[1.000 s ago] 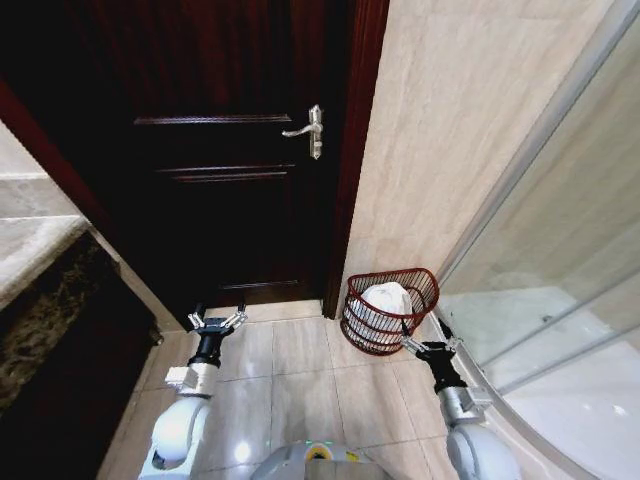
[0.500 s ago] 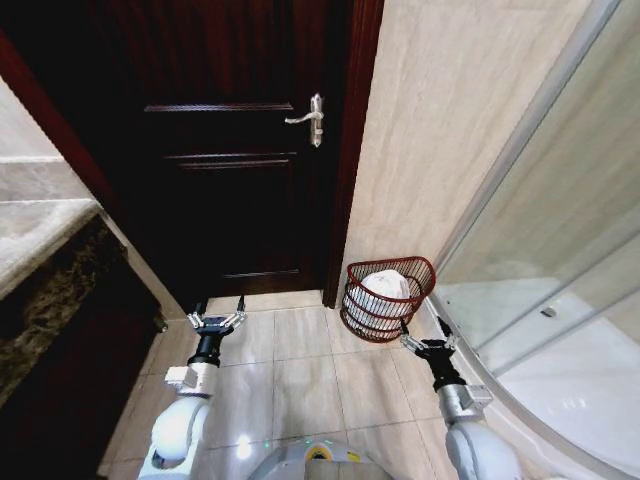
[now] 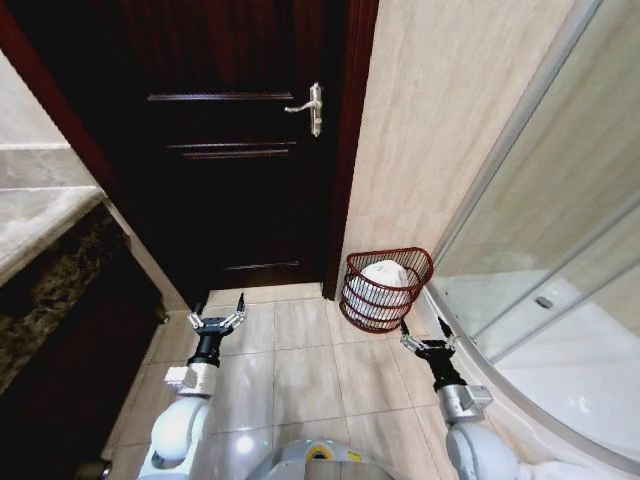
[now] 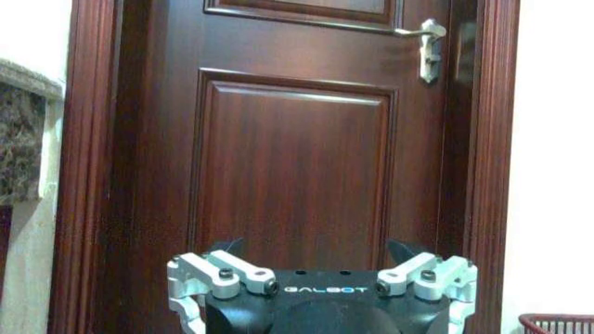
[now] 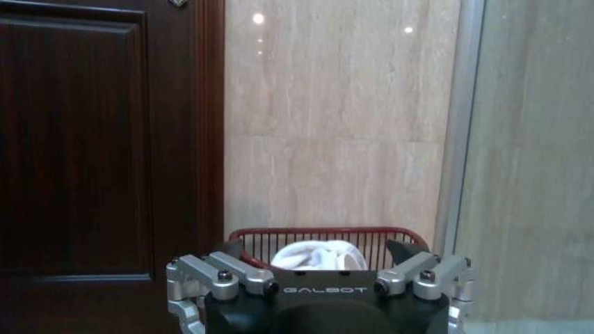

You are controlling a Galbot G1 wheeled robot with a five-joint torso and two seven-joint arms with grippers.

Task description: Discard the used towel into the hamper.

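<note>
Working across your head view from the left: a dark stone-fronted counter runs along the left edge. Next, your left gripper is held low over the tiled floor before the door, its fingers spread apart and holding nothing; the left wrist view shows the same splayed fingers pointing at the door panel. The dark wooden door stands shut, its silver lever handle near the frame. Right of the door frame you have the beige tiled wall. At its foot, on the floor, stands the hamper, leaning slightly, with the white towel bundled inside it, its top about level with the rim. Your right gripper sits just beside the hamper on the near side, apart from it, fingers spread and empty; its wrist view looks straight at the hamper and towel. Farthest right, the curved glass shower screen.
</note>
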